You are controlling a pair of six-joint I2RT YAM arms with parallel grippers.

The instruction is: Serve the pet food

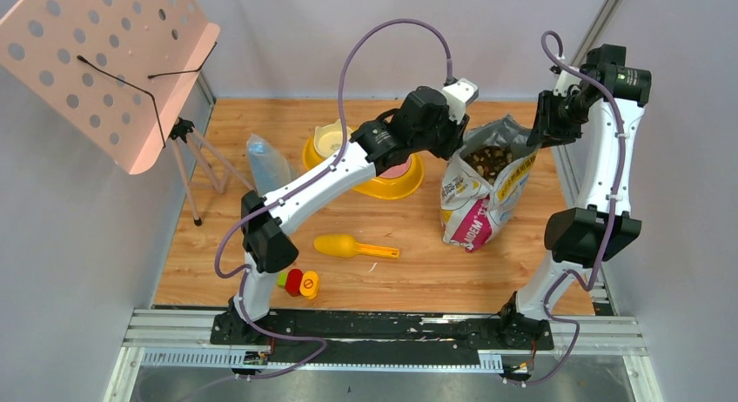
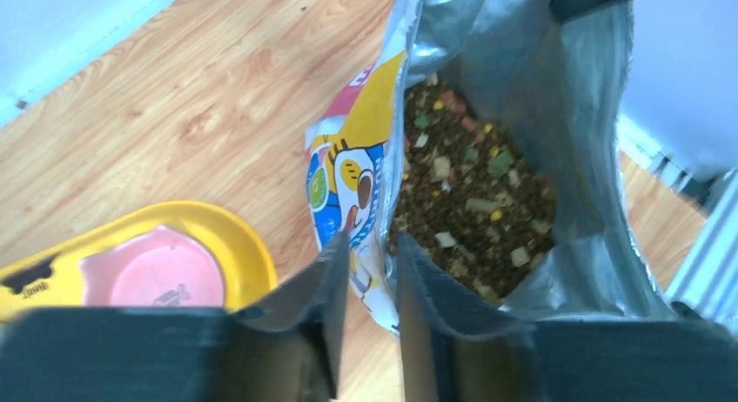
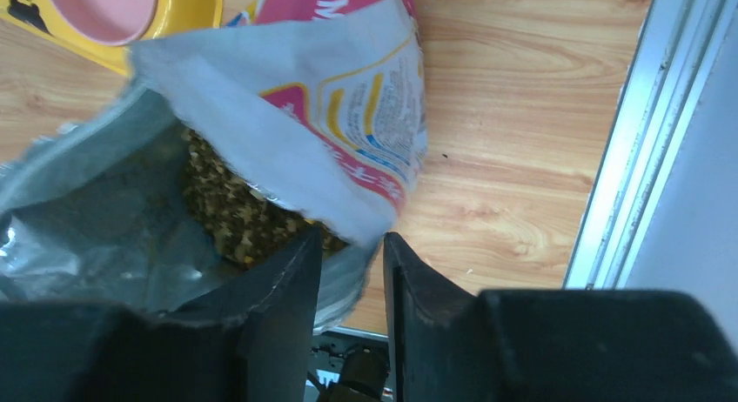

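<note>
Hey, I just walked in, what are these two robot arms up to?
Both arms are at the open bag of pet food, standing upright on the table. The left gripper has the bag's left rim between its fingers, the right gripper the opposite rim; whether they are pinching it is unclear. The yellow scoop lies untouched, and the pink dish in the yellow bowl looks empty.

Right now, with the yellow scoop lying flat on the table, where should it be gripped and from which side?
Grip the yellow scoop by its slim handle, which points toward the pet food bag. Come down from above, jaws across the handle's width: it lies flat, and the cup end looks too wide.
</note>
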